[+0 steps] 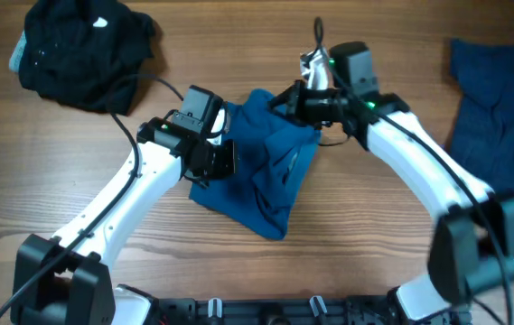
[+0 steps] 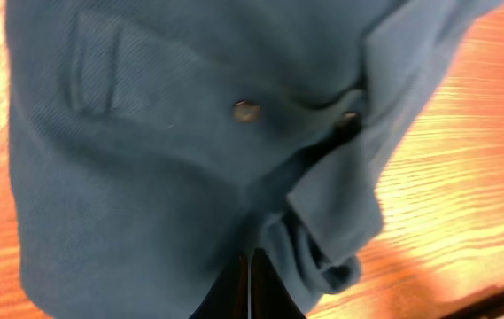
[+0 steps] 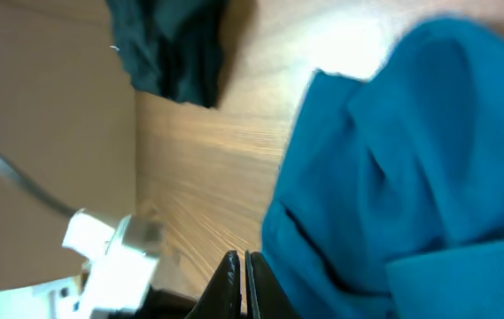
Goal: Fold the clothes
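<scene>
Wooden table (image 1: 347,244), two blue garments (image 1: 266,171) (image 1: 496,108), one black garment (image 1: 80,50)

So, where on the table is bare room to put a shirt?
Bare wood: front centre, bordered by left arm, right arm and the blue shirt; front left, between black pile and left arm. Crowded: the middle, and right by the navy cloth.

Black garment (image 1: 80,50) far-left; bare table (image 1: 329,257) front.

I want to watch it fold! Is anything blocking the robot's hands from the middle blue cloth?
Nothing visible. The left hand and right hand are at the middle blue cloth; the black clothes lie apart.
</scene>
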Robot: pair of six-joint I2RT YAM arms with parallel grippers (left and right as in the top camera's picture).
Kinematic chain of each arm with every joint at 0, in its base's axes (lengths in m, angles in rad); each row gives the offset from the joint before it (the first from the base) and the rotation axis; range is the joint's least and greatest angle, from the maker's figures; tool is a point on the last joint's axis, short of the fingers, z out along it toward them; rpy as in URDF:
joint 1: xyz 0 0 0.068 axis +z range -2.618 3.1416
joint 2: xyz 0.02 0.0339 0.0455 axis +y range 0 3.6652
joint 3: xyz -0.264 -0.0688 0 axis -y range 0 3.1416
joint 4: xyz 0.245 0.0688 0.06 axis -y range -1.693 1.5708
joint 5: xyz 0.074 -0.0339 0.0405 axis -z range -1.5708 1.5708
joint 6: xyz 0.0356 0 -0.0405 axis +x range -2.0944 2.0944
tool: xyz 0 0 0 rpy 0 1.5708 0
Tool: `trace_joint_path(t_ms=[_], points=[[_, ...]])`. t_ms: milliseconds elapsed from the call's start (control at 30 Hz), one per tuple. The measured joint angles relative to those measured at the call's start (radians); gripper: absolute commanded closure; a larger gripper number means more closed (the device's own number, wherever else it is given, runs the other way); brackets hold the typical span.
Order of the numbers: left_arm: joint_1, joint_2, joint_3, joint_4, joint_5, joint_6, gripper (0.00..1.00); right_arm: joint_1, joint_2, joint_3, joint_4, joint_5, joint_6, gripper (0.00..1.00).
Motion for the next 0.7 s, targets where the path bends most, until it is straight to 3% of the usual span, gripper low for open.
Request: trace_joint_path(t_ms=[333, 700], points=[[0.000, 0.061, -0.171, 0.208, 0.015, -0.118, 0.96, 0.042, 0.188, 0.097, -0.013, 0.045, 0.017, 0.96], [0.000, 0.137, -0.173, 0.268, 0.051, -0.152, 0.96, 0.108, 0.261, 0.106, -0.046, 0.156, 0.016, 0.95]])
